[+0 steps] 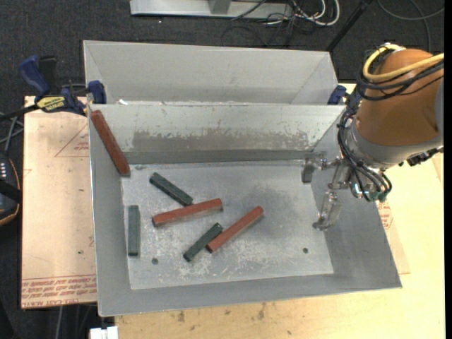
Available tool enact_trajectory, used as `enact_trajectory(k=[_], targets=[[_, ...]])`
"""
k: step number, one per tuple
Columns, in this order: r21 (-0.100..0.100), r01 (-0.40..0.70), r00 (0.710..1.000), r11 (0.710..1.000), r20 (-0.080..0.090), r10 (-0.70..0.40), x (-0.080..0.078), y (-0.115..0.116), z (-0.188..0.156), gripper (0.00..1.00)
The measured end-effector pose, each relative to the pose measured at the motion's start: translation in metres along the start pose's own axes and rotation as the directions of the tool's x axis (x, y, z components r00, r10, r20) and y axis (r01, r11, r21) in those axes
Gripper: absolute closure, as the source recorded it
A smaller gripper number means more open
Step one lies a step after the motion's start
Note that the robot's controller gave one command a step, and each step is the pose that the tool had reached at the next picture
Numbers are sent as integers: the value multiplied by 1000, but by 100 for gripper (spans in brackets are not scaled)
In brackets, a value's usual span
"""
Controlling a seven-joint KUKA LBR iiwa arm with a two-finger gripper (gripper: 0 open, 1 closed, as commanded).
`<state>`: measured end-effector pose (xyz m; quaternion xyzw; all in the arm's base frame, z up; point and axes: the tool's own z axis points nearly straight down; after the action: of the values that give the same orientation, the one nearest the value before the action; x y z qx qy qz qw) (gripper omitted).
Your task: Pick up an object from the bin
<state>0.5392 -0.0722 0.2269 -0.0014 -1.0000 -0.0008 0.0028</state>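
Grey bin (282, 263), floor bare at the right, where the gripper (323, 217) hangs (apart or together: cannot tell). Nearest is a red bar (235, 229), flat mid-bin, its lower end touching a green bar (203, 241). Judged stiff and light, best pinched across its narrow width mid-length.

1. The bin (282, 260) is lit evenly and brightly from above.
2. Short, soft shadows are cast beside the loose bars (187, 212).
3. A dim band is observed along the base of the inner wall (212, 129).
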Motion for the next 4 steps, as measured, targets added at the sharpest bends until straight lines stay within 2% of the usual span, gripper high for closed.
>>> enact_trajectory(k=[1, 2, 3, 4], targets=[[1, 2, 1000, 1000, 7, -2, -1, 0, -4, 0], [4, 37, 999, 999, 14, -37, -1, 41, 36, 0], [1, 157, 988, 988, 12, -157, -15, 57, 103, 0], [3, 176, 984, 984, 8, -176, -20, 56, 117, 0]])
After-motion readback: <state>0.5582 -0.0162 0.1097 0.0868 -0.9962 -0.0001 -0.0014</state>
